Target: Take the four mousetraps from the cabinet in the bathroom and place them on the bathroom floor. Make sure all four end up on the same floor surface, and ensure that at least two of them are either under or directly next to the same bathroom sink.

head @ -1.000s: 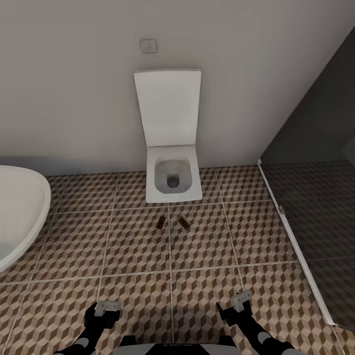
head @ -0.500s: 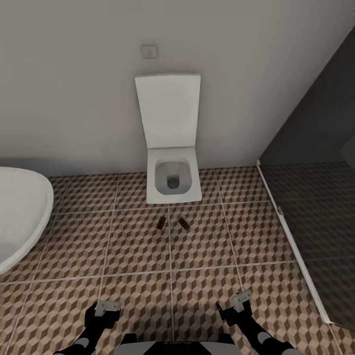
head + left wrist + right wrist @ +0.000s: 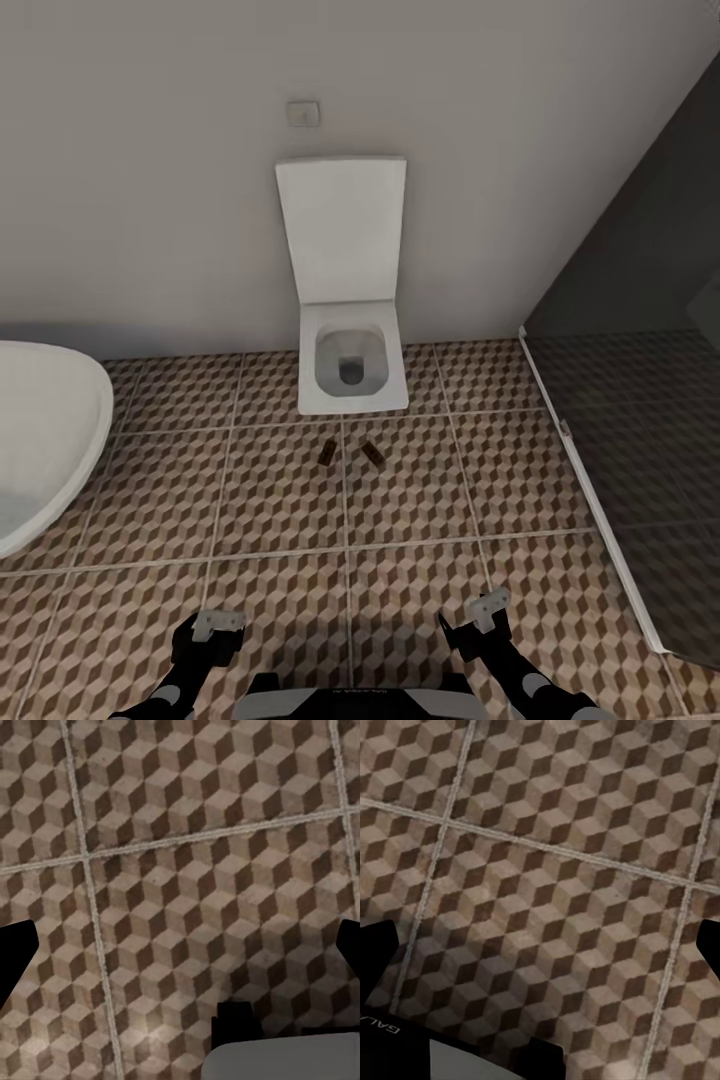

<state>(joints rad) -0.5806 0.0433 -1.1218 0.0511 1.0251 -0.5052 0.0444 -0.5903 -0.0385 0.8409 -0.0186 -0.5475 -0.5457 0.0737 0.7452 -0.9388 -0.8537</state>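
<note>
Nearest, at the head view's lower edge: left gripper (image 3: 212,628) and right gripper (image 3: 480,615), both held low over the bathroom floor (image 3: 250,500), well apart from each other. In the wrist views each gripper's dark fingers sit at opposite edges of the picture with bare tile between them, so jaws on both sides are spread wide and hold nothing. Left wrist view: floor tiles (image 3: 187,870) with cube pattern and pale grout lines. Right wrist view: same tiling (image 3: 555,885).

Mid distance: two mousetraps lie flat on the floor, just beside each other but apart. Left mousetrap (image 3: 328,453); right mousetrap (image 3: 372,452). Each is tilted, the pair splayed apart at the near ends. Both are just in front of the toilet.

Left: rounded white sink (image 3: 40,440) rim. Right: dark glass shower screen (image 3: 640,400).

Far: white toilet (image 3: 350,370), lid (image 3: 342,230) upright against the wall; small flush plate (image 3: 303,113) above it.
</note>
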